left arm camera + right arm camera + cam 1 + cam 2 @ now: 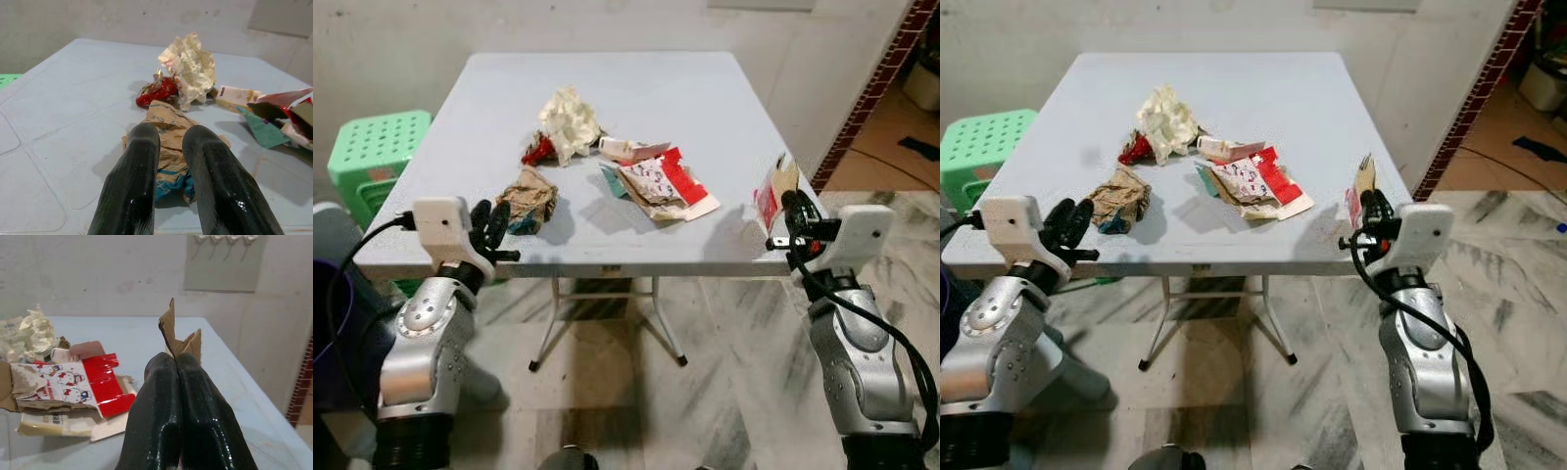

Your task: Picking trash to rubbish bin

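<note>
A: How far along is it?

B: Early, I judge. The right gripper [1368, 208] has its fingers pressed together on a torn cardboard scrap [179, 340] that sticks up past their tips, over the table [705, 108] edge.

A: And the left?

B: The left gripper [490, 227], raised at the near edge, is slightly parted and empty. Just beyond its tips lies the crumpled brown paper [166, 134]; farther off, the red wrapper [157, 92], white wad [190, 68] and flattened red carton [661, 184] remain.

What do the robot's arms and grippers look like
Both arms are silver metal with rounded, bolted joints and ribbed black cuffs below. Each wrist carries a white boxy camera housing with a black cable looping down. The left gripper and right gripper each have two long glossy black fingers.
</note>
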Available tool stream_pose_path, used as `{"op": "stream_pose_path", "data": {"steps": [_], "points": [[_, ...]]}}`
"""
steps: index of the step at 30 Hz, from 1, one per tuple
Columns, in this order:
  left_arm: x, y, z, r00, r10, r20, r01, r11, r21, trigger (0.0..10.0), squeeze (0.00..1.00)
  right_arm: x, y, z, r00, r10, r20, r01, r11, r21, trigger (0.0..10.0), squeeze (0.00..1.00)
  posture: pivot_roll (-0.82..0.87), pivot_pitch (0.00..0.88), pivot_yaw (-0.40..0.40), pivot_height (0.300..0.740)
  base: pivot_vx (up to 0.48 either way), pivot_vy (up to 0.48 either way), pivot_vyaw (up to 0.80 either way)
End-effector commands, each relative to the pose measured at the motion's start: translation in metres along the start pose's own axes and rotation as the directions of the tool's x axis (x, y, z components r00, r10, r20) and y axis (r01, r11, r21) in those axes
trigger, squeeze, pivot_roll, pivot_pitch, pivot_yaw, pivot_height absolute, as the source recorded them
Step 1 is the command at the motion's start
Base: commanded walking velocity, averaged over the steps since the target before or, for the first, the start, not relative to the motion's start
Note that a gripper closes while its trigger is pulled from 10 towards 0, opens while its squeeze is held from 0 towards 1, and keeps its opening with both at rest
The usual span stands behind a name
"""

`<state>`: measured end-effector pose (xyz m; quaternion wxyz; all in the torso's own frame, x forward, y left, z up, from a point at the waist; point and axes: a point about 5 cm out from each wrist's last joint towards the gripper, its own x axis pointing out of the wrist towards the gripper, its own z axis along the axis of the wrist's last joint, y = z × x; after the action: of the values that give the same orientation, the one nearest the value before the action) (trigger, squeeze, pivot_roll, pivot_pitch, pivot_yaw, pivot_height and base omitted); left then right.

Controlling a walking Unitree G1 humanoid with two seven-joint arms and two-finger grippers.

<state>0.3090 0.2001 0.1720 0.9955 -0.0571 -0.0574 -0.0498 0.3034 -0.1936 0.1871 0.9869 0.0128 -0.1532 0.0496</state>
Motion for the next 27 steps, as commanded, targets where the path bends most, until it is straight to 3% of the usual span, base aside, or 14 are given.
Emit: {"op": "stream_pose_path", "data": {"steps": [1, 5, 7, 9, 16, 21, 27], "points": [[-0.004, 0.005, 0.005, 1.0, 0.008, 0.01, -0.008, 1.0, 0.01, 10.0, 0.0, 0.002, -0.014, 0.006, 1.0, -0.024, 0.016, 0.024, 0.999, -0.023, 10.0, 0.0, 0.14, 0.215, 0.036, 0.715, 0.0, 0.0, 0.0], [-0.001, 0.008, -0.002, 0.999, 0.022, -0.029, -0.022, 1.0, 0.012, 10.0, 0.0, 0.001, -0.022, 0.005, 0.997, -0.076, 0.014, 0.077, 0.997, -0.033, 10.0, 0.0, 0.14, 0.203, 0.037, 0.715, 0.0, 0.0, 0.0], [0.003, 0.003, -0.002, 1.0, -0.003, -0.023, 0.004, 1.0, 0.028, 10.0, 0.0, -0.001, -0.017, 0.0, 0.998, -0.069, 0.0, 0.069, 0.997, -0.038, 10.0, 0.0, 0.13, 0.172, 0.043, 0.715, 0.0, 0.0, 0.0], [0.007, 0.002, -0.001, 1.0, -0.007, -0.015, 0.007, 1.0, -0.016, 10.0, 0.0, -0.005, -0.008, -0.004, 0.998, -0.065, -0.008, 0.065, 0.998, -0.026, 10.0, 0.0, 0.12, 0.16, 0.048, 0.715, 0.0, 0.0, 0.0], [0.017, -0.008, -0.008, 0.999, -0.028, -0.041, 0.028, 1.0, -0.007, 10.0, 0.0, -0.008, -0.008, -0.012, 0.996, -0.087, -0.018, 0.087, 0.996, -0.01, 10.0, 0.0, 0.09, 0.085, 0.059, 0.715, 0.0, 0.0, 0.0], [0.014, -0.014, -0.027, 0.996, -0.032, -0.084, 0.029, 0.999, -0.035, 10.0, 0.0, -0.013, -0.011, -0.016, 0.993, -0.117, -0.021, 0.117, 0.993, -0.017, 10.0, 0.0, 0.07, 0.024, 0.072, 0.715, 0.0, 0.0, 0.0], [0.014, -0.018, -0.035, 0.993, -0.042, -0.109, 0.034, 0.997, -0.073, 10.0, 0.0, -0.017, -0.012, -0.019, 0.986, -0.163, -0.023, 0.162, 0.987, -0.016, 10.0, 0.0, 0.05, 0.004, 0.083, 0.715, 0.0, 0.0, 0.0]]}}
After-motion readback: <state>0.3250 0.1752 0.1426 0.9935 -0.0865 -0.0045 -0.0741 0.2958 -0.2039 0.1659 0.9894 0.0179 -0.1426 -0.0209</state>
